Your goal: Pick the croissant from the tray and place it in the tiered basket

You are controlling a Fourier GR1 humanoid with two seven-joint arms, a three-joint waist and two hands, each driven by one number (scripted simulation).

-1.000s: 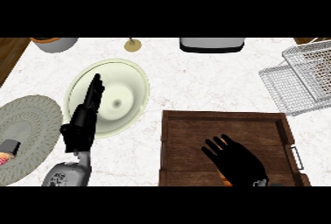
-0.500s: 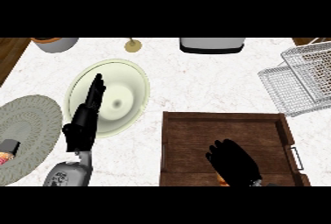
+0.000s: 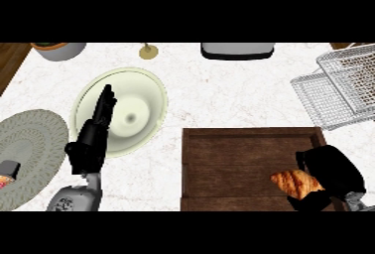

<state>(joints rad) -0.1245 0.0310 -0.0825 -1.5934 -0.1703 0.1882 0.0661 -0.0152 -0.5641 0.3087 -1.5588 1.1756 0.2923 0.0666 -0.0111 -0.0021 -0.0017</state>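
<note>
While my right hand [image 3: 333, 167] curls round the croissant [image 3: 295, 182] to lift it off the tray [image 3: 238, 156], the tiered basket [image 3: 338, 94] stands beyond it; my left hand [image 3: 93, 139] lies open.

White marble counter [image 3: 219, 94] (faintly veined) borders dark wood [image 3: 9, 62] at left.

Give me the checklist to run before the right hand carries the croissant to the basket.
1. Right hand curled round the croissant: ok.
2. Croissant lifted off the tray: cannot tell.
3. Tiered basket in view, beyond the tray's far right corner: ok.
4. Nothing standing between tray and basket: ok.
5. Left hand open over the pale plate, away from that path: ok.
</note>
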